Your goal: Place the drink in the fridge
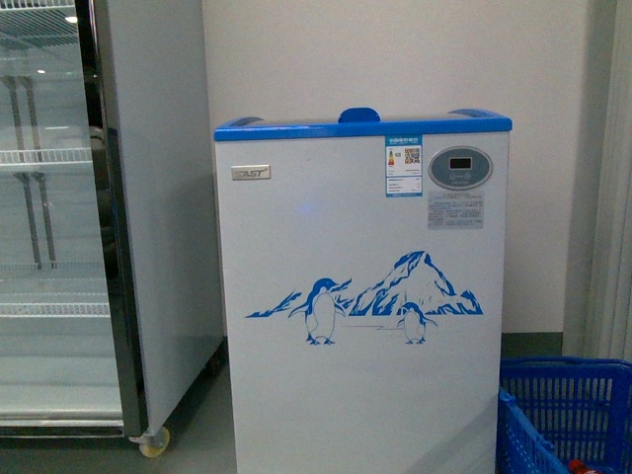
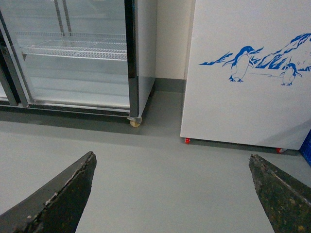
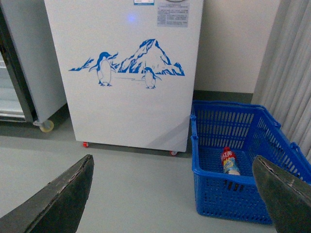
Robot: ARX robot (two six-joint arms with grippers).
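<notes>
Left gripper (image 2: 171,162) and right gripper (image 3: 172,164) gape empty; the drink (image 3: 229,161) lies low in a basket (image 3: 233,199) by the fridge (image 3: 126,111), where a reach may snag the rim.

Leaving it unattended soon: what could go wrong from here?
1. The drink lies on its side low in the basket; the open right gripper may catch the walls or roll it.
2. The tall glass-door fridge stands beside the cooler; it could be taken for the target.
3. The cooler's top is in view; it may need opening first.
</notes>
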